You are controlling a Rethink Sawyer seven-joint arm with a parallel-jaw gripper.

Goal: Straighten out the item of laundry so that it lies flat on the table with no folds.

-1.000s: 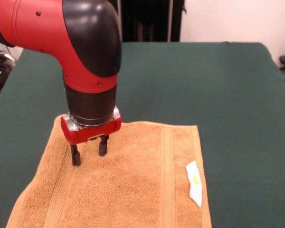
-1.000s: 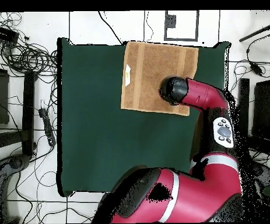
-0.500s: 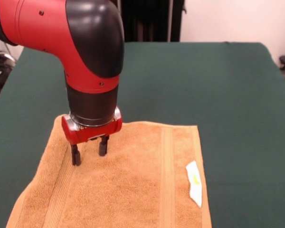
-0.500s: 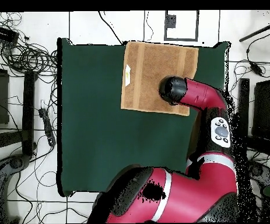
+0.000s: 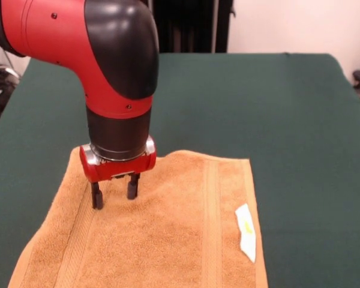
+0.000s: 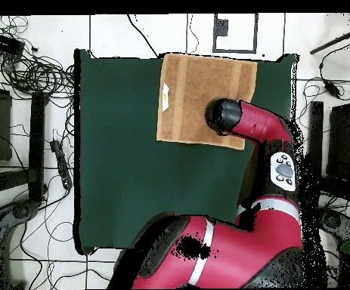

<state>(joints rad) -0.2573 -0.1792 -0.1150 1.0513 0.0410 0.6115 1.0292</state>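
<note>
**Fingers spread over a flat-looking towel**

Going left to right in the front view: the gripper (image 5: 114, 195) hangs over the left part of the towel (image 5: 168, 228), near its far edge. Its fingers (image 5: 96, 197) are spread apart with nothing between them, and the tips touch the cloth. The towel lies spread out on the green desk (image 5: 276, 108), bands running front to back. Further right, the white tag (image 5: 245, 239) sits by the towel's right edge.
</note>
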